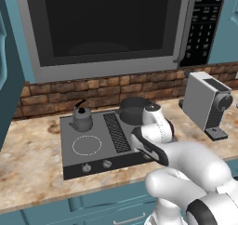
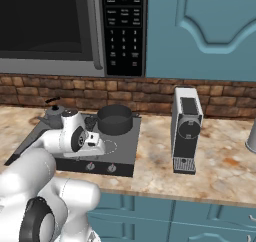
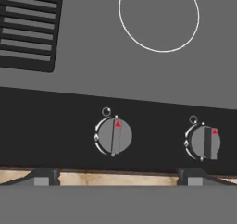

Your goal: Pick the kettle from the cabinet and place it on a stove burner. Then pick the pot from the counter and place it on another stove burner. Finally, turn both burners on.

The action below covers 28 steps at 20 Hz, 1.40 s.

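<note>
- Two-finger dark gripper: fingers spread wide apart, nothing between them, poised above the cooktop's front edge.
- Two round grey knobs just beyond fingertips; white burner circle beyond them.
- Wide dark-grey pot: cooktop's rear right corner.
- Grey spouted kettle: rear left corner.

Bystanders around the cooktop
Large silver-framed microwave with black door mounted above; red-brown brick backsplash along the far wall; boxy grey coffee machine standing at right.
</note>
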Tool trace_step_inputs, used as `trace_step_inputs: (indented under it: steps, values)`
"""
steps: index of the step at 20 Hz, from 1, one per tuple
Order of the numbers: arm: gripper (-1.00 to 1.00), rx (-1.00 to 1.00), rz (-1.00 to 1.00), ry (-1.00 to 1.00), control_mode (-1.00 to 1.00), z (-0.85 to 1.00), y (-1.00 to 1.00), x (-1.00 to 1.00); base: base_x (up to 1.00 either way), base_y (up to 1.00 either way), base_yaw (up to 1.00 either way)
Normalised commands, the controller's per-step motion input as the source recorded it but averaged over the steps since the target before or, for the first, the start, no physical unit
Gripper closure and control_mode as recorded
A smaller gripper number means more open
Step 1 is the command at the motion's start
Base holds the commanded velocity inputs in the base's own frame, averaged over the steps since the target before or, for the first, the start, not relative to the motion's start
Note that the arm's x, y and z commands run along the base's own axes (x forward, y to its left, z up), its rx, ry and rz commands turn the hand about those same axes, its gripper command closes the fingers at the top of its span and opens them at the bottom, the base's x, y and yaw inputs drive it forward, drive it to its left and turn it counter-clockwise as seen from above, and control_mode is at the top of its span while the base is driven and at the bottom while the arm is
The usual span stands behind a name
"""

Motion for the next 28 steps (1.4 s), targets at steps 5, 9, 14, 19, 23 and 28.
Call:
trace_step_inputs:
  steps: [5, 9, 14, 19, 23, 28]
  values:
    - [-1.0, 0.0, 0.0, 0.0, -1.0, -0.46, 0.0, -0.22, 0.0, 0.0, 0.0]
    - [-1.0, 0.0, 0.0, 0.0, -1.0, -0.49, -0.02, -0.13, 0.0, 0.0, 0.0]
    - [-1.0, 0.0, 0.0, 0.0, -1.0, -0.47, -0.02, -0.05, 0.0, 0.0, 0.0]
    - [-1.0, 0.0, 0.0, 0.0, -1.0, -0.41, -0.02, -0.08, 0.0, 0.0, 0.0]
    - [-1.0, 0.0, 0.0, -0.04, -1.0, -0.23, -0.08, -0.06, 0.0, 0.0, 0.0]
    - [-1.0, 0.0, 0.0, -0.08, -1.0, -0.17, -0.12, -0.05, 0.0, 0.0, 0.0]
